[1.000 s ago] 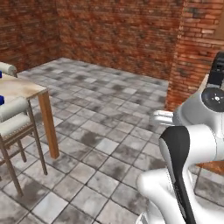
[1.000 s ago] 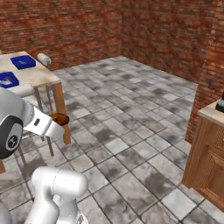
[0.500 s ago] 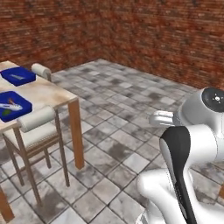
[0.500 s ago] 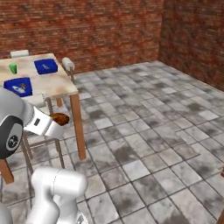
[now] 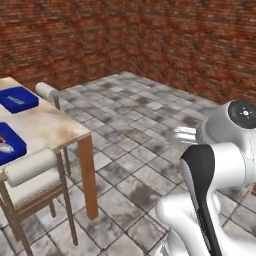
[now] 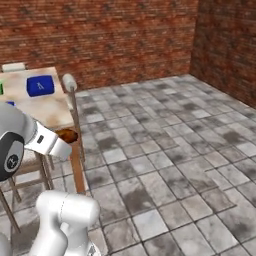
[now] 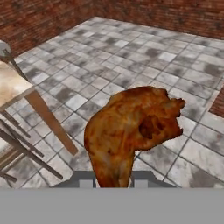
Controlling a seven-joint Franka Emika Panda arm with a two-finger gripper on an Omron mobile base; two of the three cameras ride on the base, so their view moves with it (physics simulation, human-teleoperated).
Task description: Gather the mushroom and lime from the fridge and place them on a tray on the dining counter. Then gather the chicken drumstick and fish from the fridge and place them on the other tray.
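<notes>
A: What is the gripper (image 7: 113,181) carrying?

B: It is clamping narrowly on the chicken drumstick (image 7: 131,131), a lumpy, glistening reddish-brown piece sitting at the centre of the hand view and at the left middle of the right base view.

A: How should the robot be handling the carry?

B: Probably keeping the grip firm and level while nearing the dining counter (image 5: 55,125), beige marbled stone on wooden legs at the left. The two glossy blue trays, the tray (image 5: 17,98) and the other tray (image 5: 10,142), are waiting there.
</notes>
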